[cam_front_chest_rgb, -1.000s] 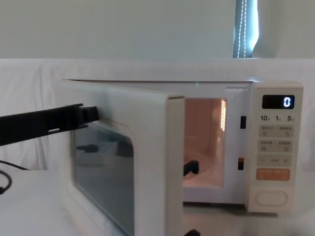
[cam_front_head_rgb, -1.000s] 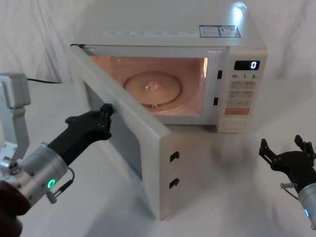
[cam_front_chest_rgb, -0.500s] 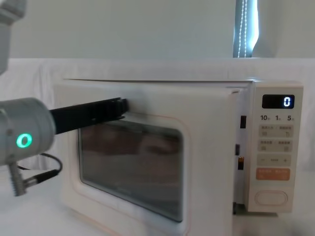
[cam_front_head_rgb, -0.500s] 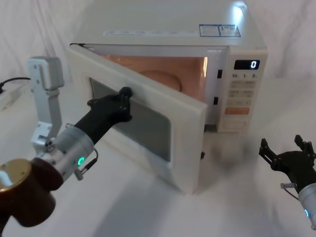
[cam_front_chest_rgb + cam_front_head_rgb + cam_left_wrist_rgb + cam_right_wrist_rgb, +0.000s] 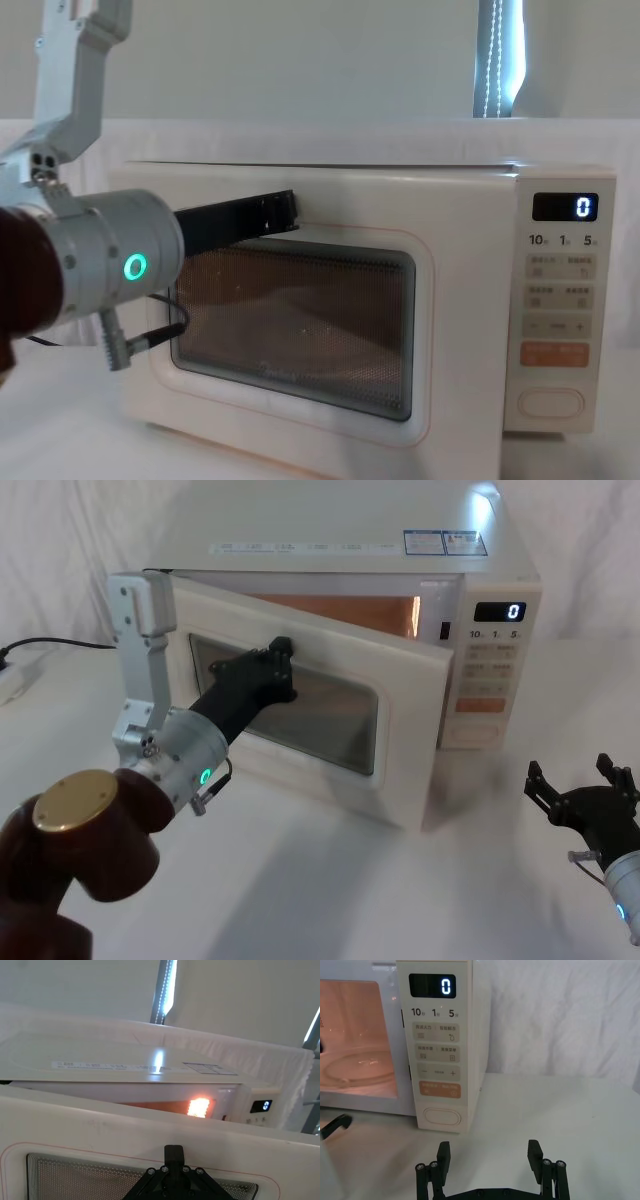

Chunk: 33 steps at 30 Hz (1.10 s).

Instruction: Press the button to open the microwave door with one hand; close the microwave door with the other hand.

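The microwave door (image 5: 405, 750) stands ajar by a small angle, its free edge a little in front of the control panel. My left gripper (image 5: 281, 666), black on a silver body, is shut and its tip presses on the door's outer face at the window's upper edge (image 5: 285, 213). The left wrist view shows that tip (image 5: 173, 1152) against the door (image 5: 100, 1125), with the lit cavity glowing above. My right gripper (image 5: 570, 770) hovers open low at the right, away from the microwave, and faces the oblong button (image 5: 440, 1116) from a distance (image 5: 489, 1147). The button (image 5: 551, 402) sits at the panel's bottom.
The control panel carries a display reading 0 (image 5: 500, 611), small keys and an orange button (image 5: 439, 1090). A black cable (image 5: 60, 643) and a white power strip (image 5: 15, 680) lie at the far left. White cloth hangs behind the table (image 5: 320, 880).
My left gripper has pushed the door from wide open round to the right until it is nearly closed. The right gripper has stayed where it was.
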Available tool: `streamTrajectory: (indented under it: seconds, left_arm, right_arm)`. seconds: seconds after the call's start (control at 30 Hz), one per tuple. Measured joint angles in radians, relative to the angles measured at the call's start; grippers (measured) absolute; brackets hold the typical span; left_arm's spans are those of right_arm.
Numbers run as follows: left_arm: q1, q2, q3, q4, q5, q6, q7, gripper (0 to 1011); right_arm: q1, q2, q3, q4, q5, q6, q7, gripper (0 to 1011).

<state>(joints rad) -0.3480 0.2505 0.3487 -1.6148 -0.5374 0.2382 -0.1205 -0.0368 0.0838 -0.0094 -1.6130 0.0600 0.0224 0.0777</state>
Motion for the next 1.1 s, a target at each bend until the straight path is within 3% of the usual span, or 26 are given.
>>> streamTrajectory:
  seconds: [0.5, 1.1]
  left_arm:
    - [-0.082, -0.081, 0.001, 0.134, 0.083, -0.010, 0.027, 0]
    - [-0.140, -0.142, -0.005, 0.196, 0.125, -0.005, -0.009, 0]
  right_arm:
    - [0.000, 0.000, 0.000, 0.000, 0.000, 0.000, 0.000, 1002]
    - [0.000, 0.000, 0.000, 0.000, 0.000, 0.000, 0.000, 1002]
